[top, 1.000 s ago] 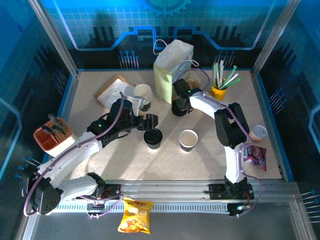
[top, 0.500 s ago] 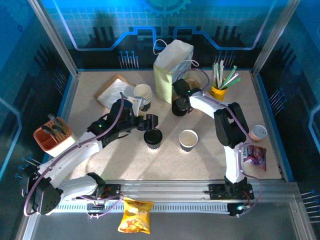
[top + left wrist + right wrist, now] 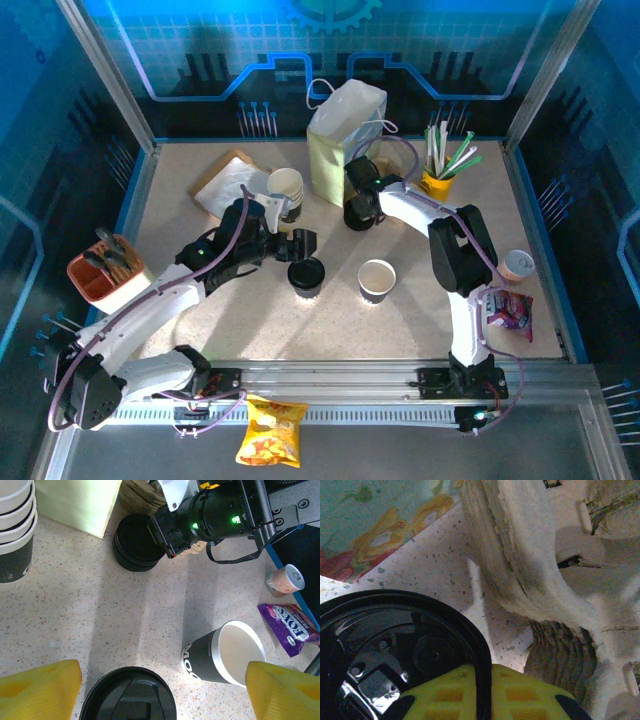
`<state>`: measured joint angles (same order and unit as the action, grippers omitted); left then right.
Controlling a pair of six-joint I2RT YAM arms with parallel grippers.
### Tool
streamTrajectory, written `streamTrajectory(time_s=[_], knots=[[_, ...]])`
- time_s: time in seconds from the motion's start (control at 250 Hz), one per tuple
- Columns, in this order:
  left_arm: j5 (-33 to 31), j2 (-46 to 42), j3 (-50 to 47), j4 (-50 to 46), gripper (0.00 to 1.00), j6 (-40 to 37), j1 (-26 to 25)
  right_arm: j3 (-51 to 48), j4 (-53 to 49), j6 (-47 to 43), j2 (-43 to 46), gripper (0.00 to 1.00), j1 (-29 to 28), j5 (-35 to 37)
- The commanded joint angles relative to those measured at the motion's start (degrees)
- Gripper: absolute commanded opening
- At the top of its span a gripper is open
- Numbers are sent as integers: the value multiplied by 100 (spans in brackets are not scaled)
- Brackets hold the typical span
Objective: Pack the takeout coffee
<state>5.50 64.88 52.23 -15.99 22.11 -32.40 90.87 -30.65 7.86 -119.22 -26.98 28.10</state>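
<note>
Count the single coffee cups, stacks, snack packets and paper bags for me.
Single paper coffee cups: 2, black-lidded cup and open lidless cup
Stacks: 2, cream paper cups and black plastic lids
Snack packets: 2, yellow bag and purple wrapper
Pale paper bag: 1
Total: 7

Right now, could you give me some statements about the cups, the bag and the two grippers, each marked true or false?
1. The left gripper is open above the lidded cup. True.
2. The lidless cup lies on its side. False: it stands upright.
3. The paper bag stands at the far side of the table. True.
4. The lidded cup is inside the paper bag. False: it stands on the table.
5. The right gripper is at the stack of black lids. True.
</note>
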Motion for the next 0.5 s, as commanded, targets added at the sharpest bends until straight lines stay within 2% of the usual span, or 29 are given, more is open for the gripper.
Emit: streamTrajectory(time_s=[0.0, 0.144, 0.28, 0.495], knots=[[123, 14, -107, 137, 86, -5, 32, 94, -200, -8, 127, 12, -70, -20], [105, 22, -123, 150, 86, -15, 32, -204, -186, 112, 686, 12, -57, -383], [92, 30, -173, 259, 86, -14, 32, -637, 6, 499, 1121, 12, 61, -1414], [107, 109, -105, 338, 86, 177, 48, -847, -31, 695, 1472, 11, 179, -1839]])
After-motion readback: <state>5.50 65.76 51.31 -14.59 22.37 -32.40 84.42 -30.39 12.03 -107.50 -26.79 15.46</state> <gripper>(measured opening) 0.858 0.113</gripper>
